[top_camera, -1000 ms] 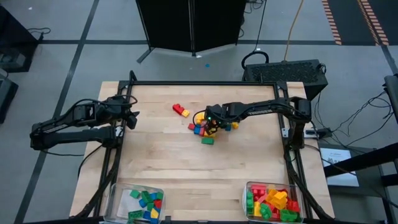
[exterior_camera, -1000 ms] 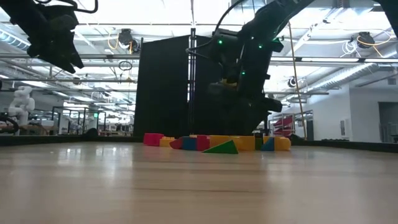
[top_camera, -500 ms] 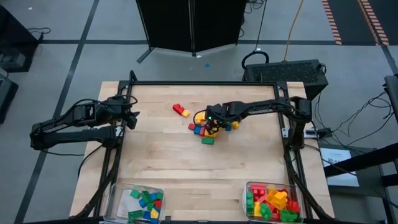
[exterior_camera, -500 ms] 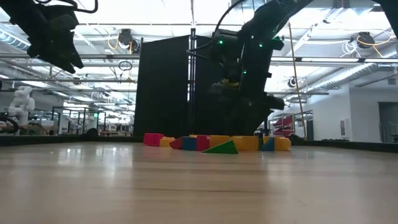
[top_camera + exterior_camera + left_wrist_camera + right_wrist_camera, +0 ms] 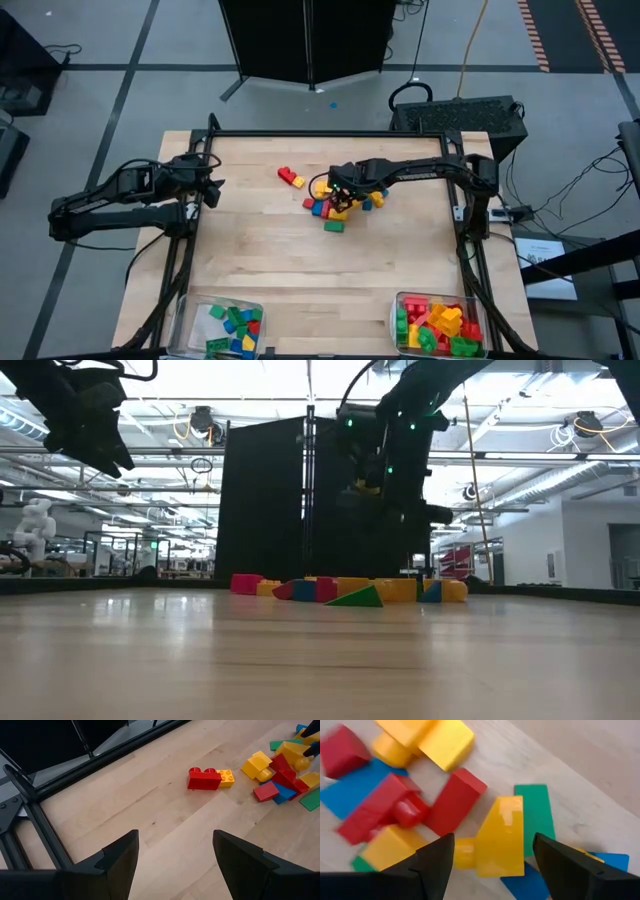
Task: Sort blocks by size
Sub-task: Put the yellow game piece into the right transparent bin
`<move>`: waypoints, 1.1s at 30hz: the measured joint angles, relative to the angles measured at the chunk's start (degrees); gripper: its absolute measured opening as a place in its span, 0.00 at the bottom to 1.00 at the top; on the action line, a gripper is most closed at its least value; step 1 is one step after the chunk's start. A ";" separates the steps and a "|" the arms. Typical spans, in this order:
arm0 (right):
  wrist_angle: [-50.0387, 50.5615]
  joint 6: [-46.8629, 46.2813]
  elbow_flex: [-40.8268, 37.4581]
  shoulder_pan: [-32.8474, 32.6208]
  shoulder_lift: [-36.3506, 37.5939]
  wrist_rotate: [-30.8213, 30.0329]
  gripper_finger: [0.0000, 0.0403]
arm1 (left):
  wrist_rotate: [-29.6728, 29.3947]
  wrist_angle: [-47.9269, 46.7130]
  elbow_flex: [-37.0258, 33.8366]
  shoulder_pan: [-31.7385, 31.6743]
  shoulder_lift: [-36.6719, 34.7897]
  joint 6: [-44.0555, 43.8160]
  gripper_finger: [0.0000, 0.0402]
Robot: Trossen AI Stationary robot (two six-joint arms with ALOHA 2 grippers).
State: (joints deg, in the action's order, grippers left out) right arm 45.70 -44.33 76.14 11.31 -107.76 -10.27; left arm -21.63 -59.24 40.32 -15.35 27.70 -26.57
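A loose pile of red, yellow, green and blue blocks (image 5: 333, 207) lies mid-table, toward the far edge. A red block joined to a small yellow one (image 5: 210, 777) lies apart on the pile's left. My right gripper (image 5: 494, 855) hangs open just over the pile, pointing steeply down. Its fingers stand on either side of a yellow sloped block (image 5: 502, 837) lying among the others, and a gap shows between block and finger. My left gripper (image 5: 175, 850) waits open and raised at the table's left edge.
Two clear bins stand at the near edge. The left one (image 5: 190, 310) holds mostly green and blue blocks, the right one (image 5: 398, 305) red, yellow and green ones. A black frame rail (image 5: 30, 805) runs along the table's far and left sides.
My right gripper has risen a little over the pile and tipped slightly. The blocks lie where they were.
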 joint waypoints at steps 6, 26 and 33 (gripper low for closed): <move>-0.31 0.01 0.07 -0.04 -3.85 1.91 0.66 | -0.02 0.00 0.00 0.00 -0.02 0.00 0.64; 2.33 -1.71 0.09 -0.97 -5.87 6.50 0.37 | -0.04 -0.02 0.00 -0.02 -0.02 0.02 0.64; 7.27 -2.38 2.92 -2.51 -6.04 10.57 0.37 | -0.04 -0.02 0.00 -0.02 -0.02 0.02 0.64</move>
State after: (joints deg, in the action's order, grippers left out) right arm 52.97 -46.71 79.06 8.80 -113.80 0.30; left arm -21.67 -59.27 40.32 -15.38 27.68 -26.55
